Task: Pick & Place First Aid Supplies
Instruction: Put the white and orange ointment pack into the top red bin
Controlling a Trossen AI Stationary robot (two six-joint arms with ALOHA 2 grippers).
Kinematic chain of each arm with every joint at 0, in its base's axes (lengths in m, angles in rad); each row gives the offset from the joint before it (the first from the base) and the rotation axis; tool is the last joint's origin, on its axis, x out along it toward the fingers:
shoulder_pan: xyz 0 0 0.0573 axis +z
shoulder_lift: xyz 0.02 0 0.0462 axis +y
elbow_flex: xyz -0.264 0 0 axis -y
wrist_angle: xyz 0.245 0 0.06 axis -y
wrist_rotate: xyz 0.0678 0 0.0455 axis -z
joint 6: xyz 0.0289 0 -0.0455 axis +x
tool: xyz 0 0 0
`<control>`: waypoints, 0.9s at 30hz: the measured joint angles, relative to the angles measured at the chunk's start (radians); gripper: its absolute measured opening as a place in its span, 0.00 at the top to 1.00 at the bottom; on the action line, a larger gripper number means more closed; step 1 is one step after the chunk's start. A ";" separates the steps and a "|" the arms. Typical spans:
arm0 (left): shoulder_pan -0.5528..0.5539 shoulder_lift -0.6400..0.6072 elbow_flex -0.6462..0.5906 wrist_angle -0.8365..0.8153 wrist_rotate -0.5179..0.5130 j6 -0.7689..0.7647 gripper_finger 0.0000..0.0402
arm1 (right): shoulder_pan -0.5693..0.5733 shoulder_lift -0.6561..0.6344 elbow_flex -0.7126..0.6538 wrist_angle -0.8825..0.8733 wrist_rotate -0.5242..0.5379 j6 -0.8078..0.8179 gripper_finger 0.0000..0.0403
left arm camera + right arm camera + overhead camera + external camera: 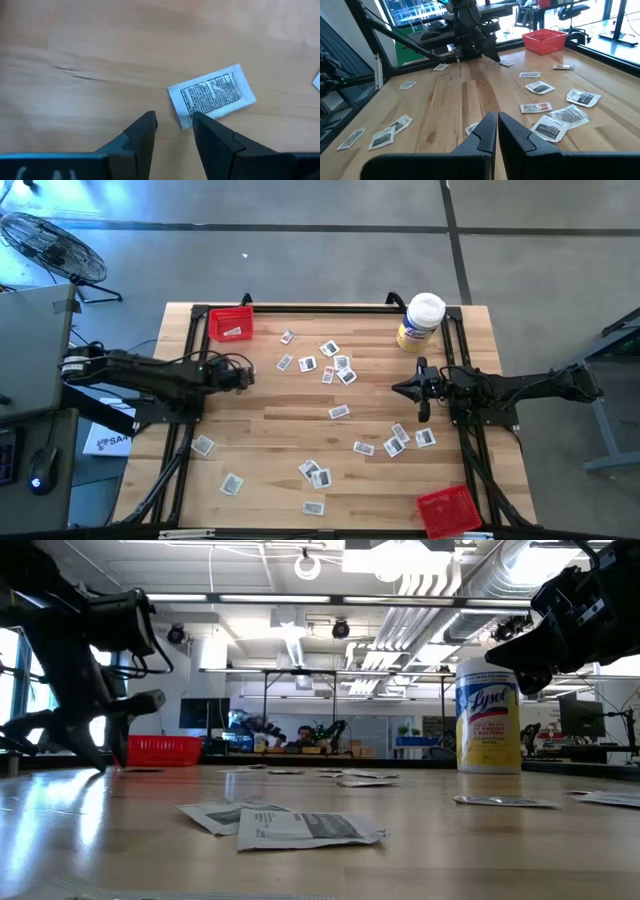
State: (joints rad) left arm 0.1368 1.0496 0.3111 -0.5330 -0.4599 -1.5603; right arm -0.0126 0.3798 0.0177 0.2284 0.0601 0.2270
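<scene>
Several small white-and-grey packets lie flat and scattered on the wooden table [300, 420], most of them in its middle [339, 412] and near part [316, 476]. One packet [233, 331] lies in the red tray [216, 320] at the far left. My left gripper [248, 377] is open and hovers above the table. In its wrist view the fingers [172, 125] stand just beside a printed packet [212, 95], one fingertip over its corner. My right gripper [398, 388] is shut and empty above the table's right middle, and shows in its wrist view [497, 125].
A white-lidded yellow-labelled Lysol tub [420, 322] stands at the far right, close behind my right arm; it also shows in the low view [488, 720]. A second red tray [447, 510] sits at the near right corner. Black frame rails [190, 430] run along both table sides.
</scene>
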 joint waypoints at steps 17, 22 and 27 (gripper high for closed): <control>0.000 0.065 -0.010 0.094 -0.042 0.063 0.66 | 0.000 0.000 0.000 0.000 0.000 0.000 0.97; 0.000 0.171 -0.006 0.138 -0.072 0.063 0.66 | 0.000 0.000 0.000 0.000 0.000 0.000 0.97; 0.001 0.237 0.022 0.132 -0.083 0.060 0.70 | 0.000 0.000 0.000 0.000 0.000 0.000 0.97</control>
State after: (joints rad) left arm 0.1375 1.2862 0.3334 -0.4009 -0.5428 -1.5005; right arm -0.0124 0.3798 0.0177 0.2283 0.0601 0.2272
